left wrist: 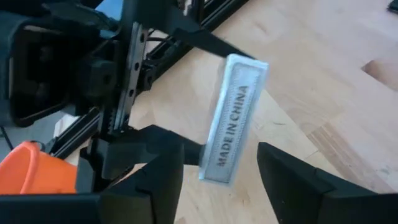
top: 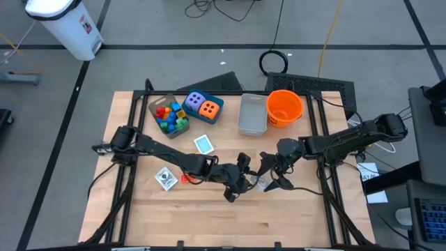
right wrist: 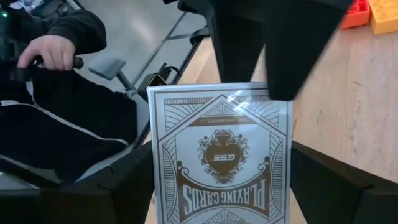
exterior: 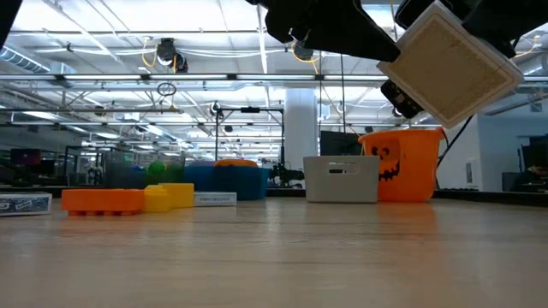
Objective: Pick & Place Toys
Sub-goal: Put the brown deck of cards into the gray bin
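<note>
My right gripper (top: pixel 269 178) is shut on a playing-card box (right wrist: pixel 221 155), white with a brown ornament, and holds it in the air (exterior: pixel 454 64) over the middle of the table. My left gripper (top: pixel 242 174) is open right in front of it. Its two fingers stand on either side of the box's free end (left wrist: pixel 233 124), which reads "MADE IN CHINA", and I see a gap on both sides. Bricks lie in a grey box (top: pixel 169 115) at the far left. A purple die (top: pixel 196 100) and an orange die (top: pixel 209 108) sit beside it. My right gripper pinches the card box by its two long narrow sides (right wrist: pixel 155 186) between its two fingers (left wrist: pixel 158 142). The fingers come level from the table's right side and lie along the box. The box is lifted clear of the table, tilted, its free end toward my left gripper.
An orange bucket (top: pixel 284 106) and a grey bin (top: pixel 252 113) stand at the far middle. A teal card (top: pixel 203 143), another card pack (top: pixel 166 178) and an orange brick (top: pixel 187 178) lie under my left arm. A person's hand (right wrist: pixel 53 56) shows beyond the table.
</note>
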